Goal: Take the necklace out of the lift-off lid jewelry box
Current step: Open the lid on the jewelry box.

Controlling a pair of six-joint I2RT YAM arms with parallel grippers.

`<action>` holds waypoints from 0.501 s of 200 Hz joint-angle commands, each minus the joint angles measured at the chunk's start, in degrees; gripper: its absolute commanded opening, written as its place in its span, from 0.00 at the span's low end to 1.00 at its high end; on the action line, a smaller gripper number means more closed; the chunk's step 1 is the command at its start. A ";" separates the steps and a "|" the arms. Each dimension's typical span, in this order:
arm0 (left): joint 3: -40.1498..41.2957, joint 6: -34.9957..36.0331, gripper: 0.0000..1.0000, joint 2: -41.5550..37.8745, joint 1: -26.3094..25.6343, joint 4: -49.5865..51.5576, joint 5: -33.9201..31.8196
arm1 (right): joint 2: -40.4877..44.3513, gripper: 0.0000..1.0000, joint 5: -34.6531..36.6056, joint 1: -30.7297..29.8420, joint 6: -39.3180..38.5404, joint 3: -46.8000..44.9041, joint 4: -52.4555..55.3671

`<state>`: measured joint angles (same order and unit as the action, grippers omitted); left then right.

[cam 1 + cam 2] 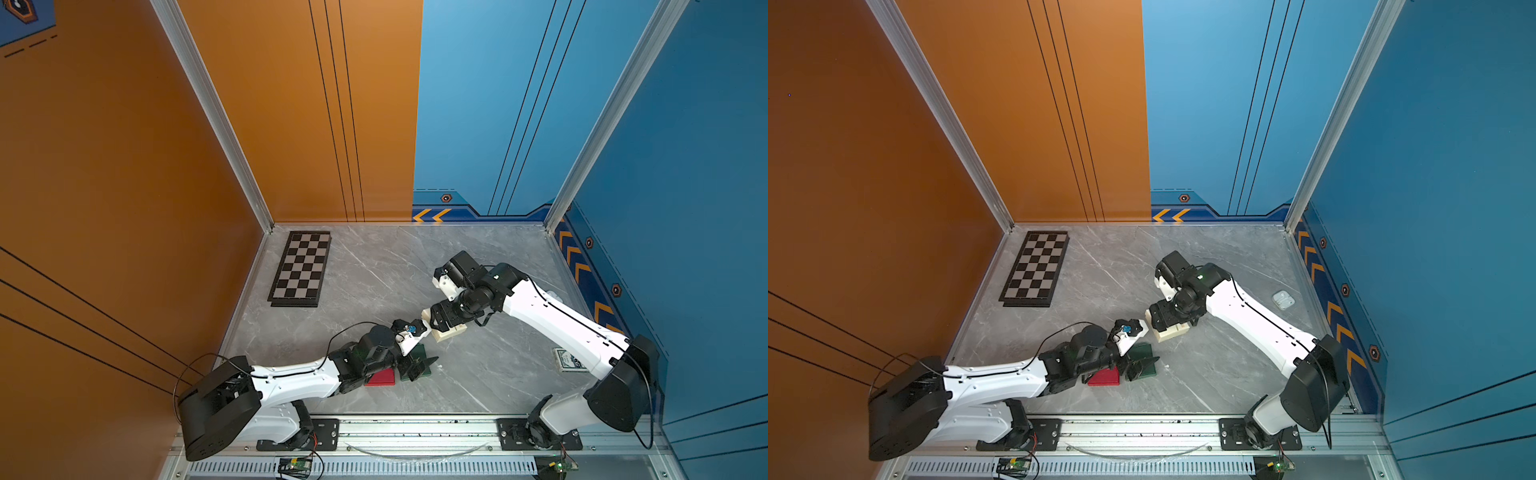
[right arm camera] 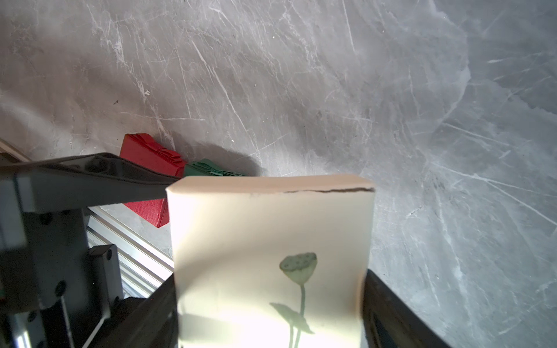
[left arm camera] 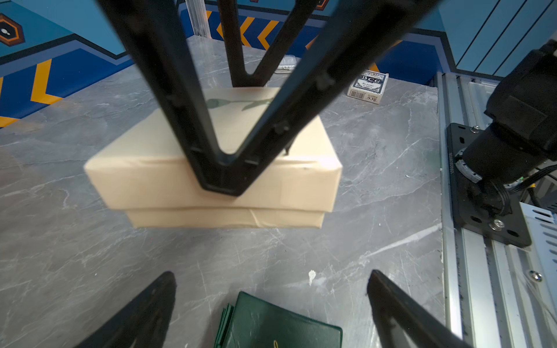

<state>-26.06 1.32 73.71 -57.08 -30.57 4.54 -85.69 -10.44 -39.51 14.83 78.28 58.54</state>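
Although no necklace shows, presumably shut inside, both top views put the jewelry box point(image 1: 446, 334) just front of the middle of the table point(image 1: 374, 270); left wrist: right gripper point(image 3: 236, 129) clamps its lid point(image 3: 150, 174) for lifting, left gripper point(image 3: 271, 275) gapes empty nearby; right wrist: lid spans the jaws.

Bright, even light — wrist close-ups mostly sharp.

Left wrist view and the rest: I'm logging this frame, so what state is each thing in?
lid, on the base
base, covered by the lid
right pincer, shut across the lid's sides
left pincer, open, empty, above the green box
green box, closed
red box, closed
card deck, closed, lying flat
chessboard, folded shut
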 commanded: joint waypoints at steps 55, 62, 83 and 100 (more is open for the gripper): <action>-0.96 0.78 0.99 3.29 0.55 -8.08 -4.20 | 0.79 0.75 -1.43 -2.50 -0.48 0.82 1.59; -0.90 0.76 0.99 3.25 0.76 -8.32 -4.27 | 0.74 0.74 -1.43 -2.59 -0.36 0.76 1.49; -0.67 0.61 0.98 3.07 1.15 -8.63 -4.23 | 0.69 0.74 -1.69 -2.81 -0.27 0.43 1.05; -0.65 0.48 0.98 2.69 1.40 -8.63 -4.17 | 0.48 0.74 -1.78 -2.94 -0.33 0.21 0.97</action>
<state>-26.06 1.32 76.73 -56.31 -37.34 1.67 -85.69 -10.96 -41.95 14.83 78.28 58.54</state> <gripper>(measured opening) 0.984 0.853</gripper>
